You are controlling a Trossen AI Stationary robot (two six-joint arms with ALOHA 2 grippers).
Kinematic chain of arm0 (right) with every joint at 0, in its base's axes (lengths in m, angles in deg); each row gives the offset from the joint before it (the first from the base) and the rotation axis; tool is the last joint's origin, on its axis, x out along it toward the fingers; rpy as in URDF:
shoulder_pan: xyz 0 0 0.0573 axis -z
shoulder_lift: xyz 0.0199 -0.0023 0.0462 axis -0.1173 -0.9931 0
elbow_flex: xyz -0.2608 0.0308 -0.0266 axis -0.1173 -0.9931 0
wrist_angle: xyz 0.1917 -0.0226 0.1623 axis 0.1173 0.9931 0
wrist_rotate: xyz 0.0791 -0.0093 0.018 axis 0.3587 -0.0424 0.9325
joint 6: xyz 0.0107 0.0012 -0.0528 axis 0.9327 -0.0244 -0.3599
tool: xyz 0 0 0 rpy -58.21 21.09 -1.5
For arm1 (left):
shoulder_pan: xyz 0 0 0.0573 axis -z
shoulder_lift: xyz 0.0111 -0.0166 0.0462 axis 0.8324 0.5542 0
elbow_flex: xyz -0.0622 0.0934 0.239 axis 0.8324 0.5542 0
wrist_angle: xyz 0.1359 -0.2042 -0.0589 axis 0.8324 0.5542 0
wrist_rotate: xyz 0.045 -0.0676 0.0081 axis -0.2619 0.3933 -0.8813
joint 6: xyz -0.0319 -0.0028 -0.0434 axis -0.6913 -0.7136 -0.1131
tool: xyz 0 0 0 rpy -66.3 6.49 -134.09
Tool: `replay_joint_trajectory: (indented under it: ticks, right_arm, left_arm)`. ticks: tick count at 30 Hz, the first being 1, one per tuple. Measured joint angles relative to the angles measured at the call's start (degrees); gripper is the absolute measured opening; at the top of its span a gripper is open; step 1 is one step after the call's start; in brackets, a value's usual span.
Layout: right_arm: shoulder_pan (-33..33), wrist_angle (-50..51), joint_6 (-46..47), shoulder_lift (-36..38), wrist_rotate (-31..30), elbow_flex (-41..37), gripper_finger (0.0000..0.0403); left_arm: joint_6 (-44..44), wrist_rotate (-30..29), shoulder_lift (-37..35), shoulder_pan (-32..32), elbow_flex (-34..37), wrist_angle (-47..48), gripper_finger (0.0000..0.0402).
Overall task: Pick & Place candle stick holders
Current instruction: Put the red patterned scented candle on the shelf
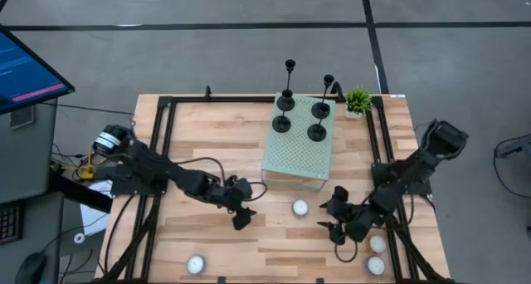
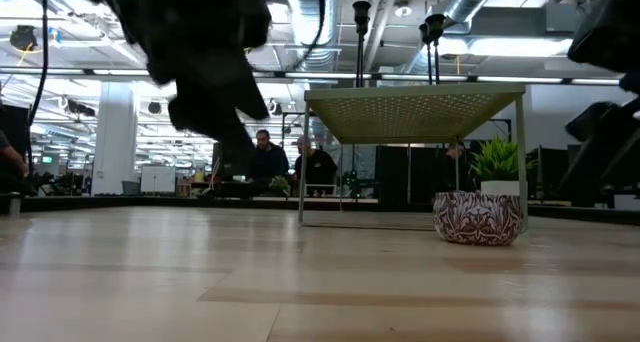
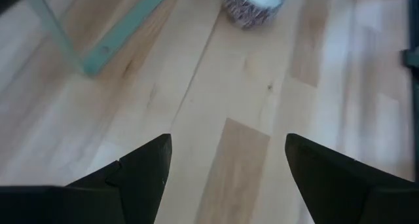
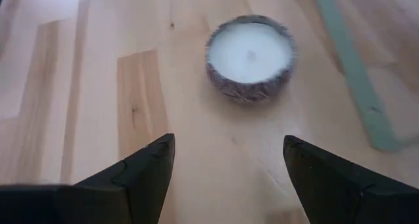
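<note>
Several black candle stick holders (image 1: pixel 316 131) stand on their round bases on a pale green perforated stand (image 1: pixel 297 155) at the table's far middle; three of their stems (image 2: pixel 361 42) show above the stand in the low view. My left gripper (image 1: pixel 244 211) (image 3: pixel 226 165) hovers open over bare wood, near the stand's left near corner. My right gripper (image 1: pixel 333 219) (image 4: pixel 228 165) hovers open right of a white candle in a patterned tin (image 4: pixel 249 57) (image 1: pixel 299 207), with nothing between its fingers.
More white candles lie near the front edge, at the left (image 1: pixel 196 265) and at the right (image 1: pixel 377 244). A small green potted plant (image 1: pixel 358 100) stands at the far right beside the stand. A black frame (image 1: pixel 158 151) runs around the tabletop. People show in the room behind.
</note>
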Motion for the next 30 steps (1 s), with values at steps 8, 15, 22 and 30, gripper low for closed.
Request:
replay_joint_trajectory:
  ticks: [8, 15, 22, 30]
  right_arm:
    - [1.6, -11.1, -2.9, -10.0, 0.2, 0.0, 0.0276]
    - [1.8, -14.8, -3.3, -14.2, -2.4, 0.2, 0.0276]
    - [2.5, -14.2, -5.2, -14.5, -4.8, 0.1, 0.0276]
    - [5.8, -16.5, -9.5, -14.6, -5.4, -0.1, 0.0276]
  left_arm:
    - [2.7, 0.4, 11.2, -0.9, 0.7, -16.2, 0.03]
    - [2.7, 0.4, 18.1, -2.8, 0.7, -26.6, 0.0234]
    - [4.8, 0.6, 21.2, -3.5, 0.7, -33.0, 0.0096]
    - [7.1, -1.7, 22.7, -3.4, 0.7, -37.3, 0.0008]
